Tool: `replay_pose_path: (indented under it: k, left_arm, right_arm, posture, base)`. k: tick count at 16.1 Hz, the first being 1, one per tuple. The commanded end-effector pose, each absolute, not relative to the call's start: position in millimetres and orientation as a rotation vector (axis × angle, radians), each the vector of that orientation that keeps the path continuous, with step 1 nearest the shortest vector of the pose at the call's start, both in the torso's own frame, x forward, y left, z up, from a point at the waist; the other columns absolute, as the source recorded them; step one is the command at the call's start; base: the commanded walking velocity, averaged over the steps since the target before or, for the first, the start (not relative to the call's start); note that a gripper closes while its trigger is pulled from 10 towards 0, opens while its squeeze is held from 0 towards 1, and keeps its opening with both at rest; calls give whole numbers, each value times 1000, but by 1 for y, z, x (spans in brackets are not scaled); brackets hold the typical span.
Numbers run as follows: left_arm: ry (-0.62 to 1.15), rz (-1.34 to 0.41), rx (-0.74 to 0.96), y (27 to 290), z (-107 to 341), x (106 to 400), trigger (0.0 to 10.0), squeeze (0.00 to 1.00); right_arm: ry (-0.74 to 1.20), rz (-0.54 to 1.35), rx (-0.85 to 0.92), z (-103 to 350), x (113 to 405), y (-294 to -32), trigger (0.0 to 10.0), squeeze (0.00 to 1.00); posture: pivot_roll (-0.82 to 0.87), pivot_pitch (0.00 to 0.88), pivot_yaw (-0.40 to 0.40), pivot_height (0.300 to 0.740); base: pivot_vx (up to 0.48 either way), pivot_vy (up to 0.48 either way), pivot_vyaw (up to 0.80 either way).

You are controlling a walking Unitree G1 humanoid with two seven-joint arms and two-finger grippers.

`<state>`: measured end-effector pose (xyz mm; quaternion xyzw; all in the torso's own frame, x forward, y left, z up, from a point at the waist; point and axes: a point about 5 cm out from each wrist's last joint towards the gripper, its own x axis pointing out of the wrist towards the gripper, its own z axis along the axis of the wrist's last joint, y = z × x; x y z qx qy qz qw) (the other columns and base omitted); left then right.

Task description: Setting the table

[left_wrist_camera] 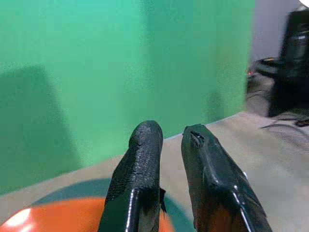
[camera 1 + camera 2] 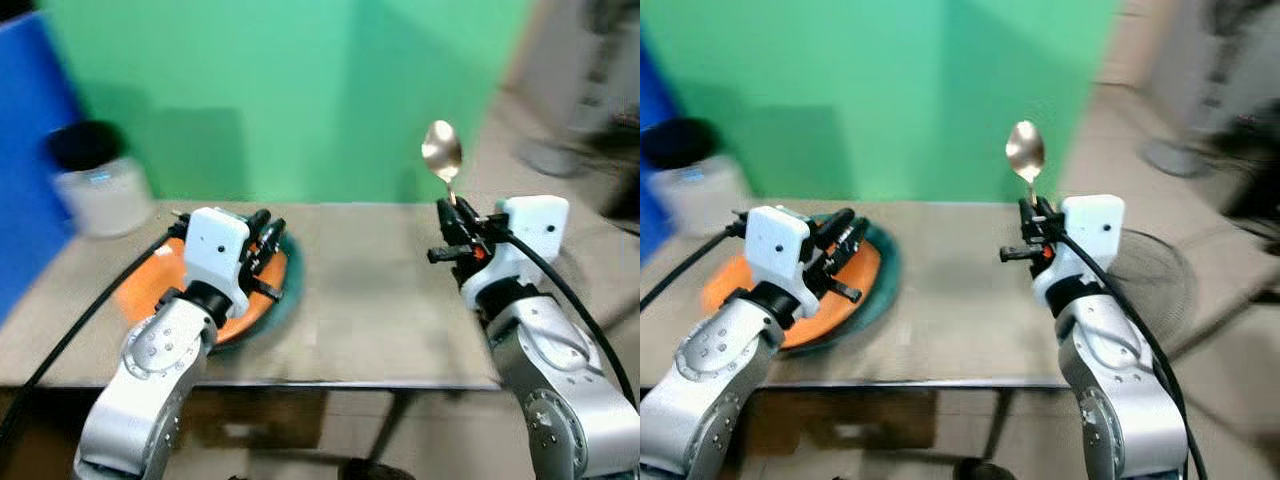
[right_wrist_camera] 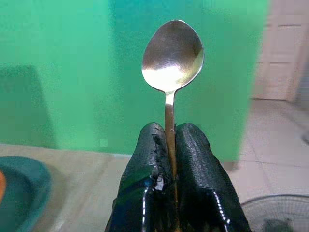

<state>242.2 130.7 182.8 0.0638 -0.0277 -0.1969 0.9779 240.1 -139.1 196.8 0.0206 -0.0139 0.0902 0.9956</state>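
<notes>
A: Inventory, largest item first?

B: One green wall (image 2: 300, 90) behind one grey table (image 2: 370, 320). On the table: one teal plate (image 2: 292, 285) with one orange plate (image 2: 150, 285) stacked inside it. At the table's far left corner, beside a blue panel (image 2: 25, 150), stands one white container (image 2: 100, 195) with a dark top. One metal spoon (image 2: 442, 152). Two silver arms, one gripper each.

A: Location and orientation of the spoon?

B: It is held above the right half of the table, well apart from the plates. Long axis is close to vertical; the bowl points up and the handle runs down between the fingers. In the right wrist view the bowl (image 3: 173, 55) faces the camera.

A: Right gripper state?

B: The right gripper (image 2: 452, 215) has both fingers (image 3: 195, 159) clenched on the spoon handle, which is pinched in the seam between them.

A: Left gripper state?

B: The left gripper (image 2: 265, 235) hangs over the stacked plates, fingers (image 1: 140, 164) slightly parted with a narrow gap, grasping nothing.
</notes>
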Motion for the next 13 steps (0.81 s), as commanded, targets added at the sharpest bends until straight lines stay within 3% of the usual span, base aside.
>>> replay_pose_path:
  k: [1,7,13]
  left_arm:
    - [-53,-361,130,136,182,243,10000,0]
    - [-47,-354,127,137,181,245,10000,0]
    - [-52,-329,123,140,181,251,10000,0]
  right_arm:
    - [-49,169,19,200,243,-140,10000,0]
    - [-14,233,71,198,247,-135,10000,0]
    - [29,102,106,191,246,-149,10000,0]
  posture:
    - [142,0,-15,740]
    - [141,0,-19,740]
    - [132,0,-14,740]
  base:
    - [0,0,-681]
    - [0,0,-719]
    - [0,0,-744]
